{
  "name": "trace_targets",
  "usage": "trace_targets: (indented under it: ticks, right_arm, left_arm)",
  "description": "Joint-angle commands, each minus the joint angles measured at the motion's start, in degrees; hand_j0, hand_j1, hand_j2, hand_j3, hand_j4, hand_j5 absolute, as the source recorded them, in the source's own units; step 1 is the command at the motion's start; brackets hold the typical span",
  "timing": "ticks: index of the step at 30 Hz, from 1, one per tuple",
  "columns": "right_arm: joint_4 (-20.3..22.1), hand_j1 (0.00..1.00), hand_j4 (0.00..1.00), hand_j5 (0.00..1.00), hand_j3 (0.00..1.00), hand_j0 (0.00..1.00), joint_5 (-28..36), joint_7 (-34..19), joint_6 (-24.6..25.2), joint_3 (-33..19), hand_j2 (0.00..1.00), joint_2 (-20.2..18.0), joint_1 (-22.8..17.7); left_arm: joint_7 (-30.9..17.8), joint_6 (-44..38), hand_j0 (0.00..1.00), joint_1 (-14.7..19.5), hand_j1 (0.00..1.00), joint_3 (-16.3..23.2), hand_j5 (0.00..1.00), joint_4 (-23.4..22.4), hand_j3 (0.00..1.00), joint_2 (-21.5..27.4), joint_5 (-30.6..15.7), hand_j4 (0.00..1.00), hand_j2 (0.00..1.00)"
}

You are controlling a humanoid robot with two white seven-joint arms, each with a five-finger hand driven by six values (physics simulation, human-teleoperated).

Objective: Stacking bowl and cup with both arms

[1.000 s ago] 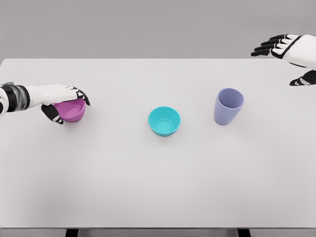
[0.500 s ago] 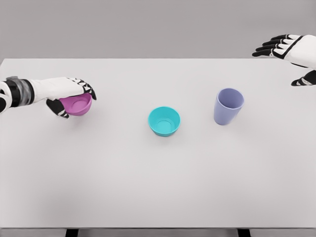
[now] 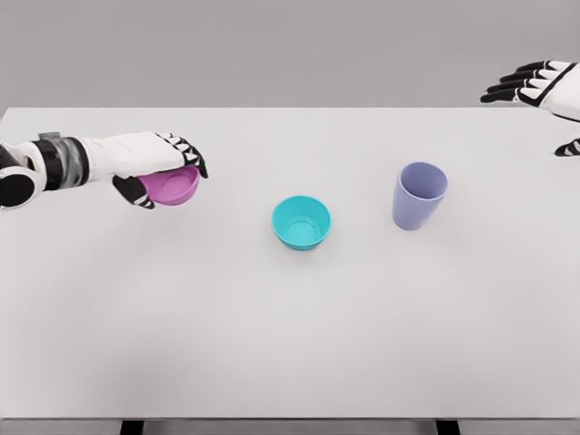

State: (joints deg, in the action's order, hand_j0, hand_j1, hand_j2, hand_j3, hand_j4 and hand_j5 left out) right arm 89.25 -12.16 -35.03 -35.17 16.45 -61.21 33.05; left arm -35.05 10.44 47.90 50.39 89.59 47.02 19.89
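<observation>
My left hand (image 3: pixel 156 168) grips the pink bowl (image 3: pixel 171 186), holding it tilted above the white desk (image 3: pixel 290 344). To its right the teal bowl (image 3: pixel 302 222) sits at the desk's middle, the lavender cup (image 3: pixel 419 195) beyond it. My right hand (image 3: pixel 541 83) hovers far right, fingers spread, empty.

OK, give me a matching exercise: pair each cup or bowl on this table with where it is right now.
Things:
1. pink bowl
2. teal bowl
3. lavender cup
4. right hand

Places or states:
A. standing upright, right of centre
B. held by the left hand
C. open, at the far right edge
D. middle of the table

Pairs: 1-B, 2-D, 3-A, 4-C
</observation>
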Motion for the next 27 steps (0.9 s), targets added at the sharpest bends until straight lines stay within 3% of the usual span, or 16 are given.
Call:
trace_targets:
  ticks: [1, 5, 7, 8, 16, 22, 27]
  right_arm:
    - [0.0, 1.0, 1.0, 1.0, 1.0, 1.0, 0.3, 0.0, 0.2, 0.0, 1.0, -1.5, 0.0]
    - [0.4, 1.0, 1.0, 1.0, 1.0, 1.0, 0.8, 0.0, 0.2, -0.2, 1.0, -3.6, 0.0]
    - [0.5, 1.0, 1.0, 1.0, 1.0, 1.0, 0.2, 0.0, 0.2, -3.3, 1.0, 1.0, -0.8]
    - [1.1, 1.0, 1.0, 1.0, 1.0, 1.0, 0.2, 0.0, 0.2, -3.6, 1.0, 1.2, -0.8]
    - [1.4, 1.0, 1.0, 1.0, 1.0, 1.0, 0.1, 0.0, 0.2, -3.4, 1.0, -0.9, -1.2]
    - [1.5, 1.0, 1.0, 1.0, 1.0, 1.0, 0.1, 0.0, 0.2, -3.3, 1.0, -0.2, -7.6]
    - [1.5, 1.0, 1.0, 1.0, 1.0, 1.0, 0.0, 0.0, 0.2, -3.2, 1.0, 0.0, -9.6]
  left_arm:
    - [0.1, 0.0, 0.64, 0.0, 0.64, -0.1, 0.64, 1.4, 0.64, -0.5, 0.6, 0.64, 0.64]
    - [0.1, 0.0, 0.64, 0.4, 0.64, -0.1, 0.64, 2.5, 0.64, -0.9, 0.6, 0.64, 0.64]
    - [0.1, 0.0, 0.64, 0.4, 0.64, -0.1, 0.64, 2.9, 0.64, -1.4, 0.7, 0.64, 0.64]
    - [0.1, 0.0, 0.64, 0.5, 0.64, -0.1, 0.64, 3.0, 0.64, -2.0, 0.8, 0.64, 0.64]
    - [0.1, 0.0, 0.64, 1.4, 0.64, 0.2, 0.64, 3.7, 0.64, -4.6, 1.3, 0.64, 0.64]
    - [0.1, 0.2, 0.65, 1.5, 0.65, 0.6, 0.65, 4.2, 0.65, -6.3, 1.4, 0.65, 0.65]
    - [0.1, 0.2, 0.65, 1.5, 0.65, 0.8, 0.65, 5.7, 0.65, -6.4, 1.4, 0.65, 0.65]
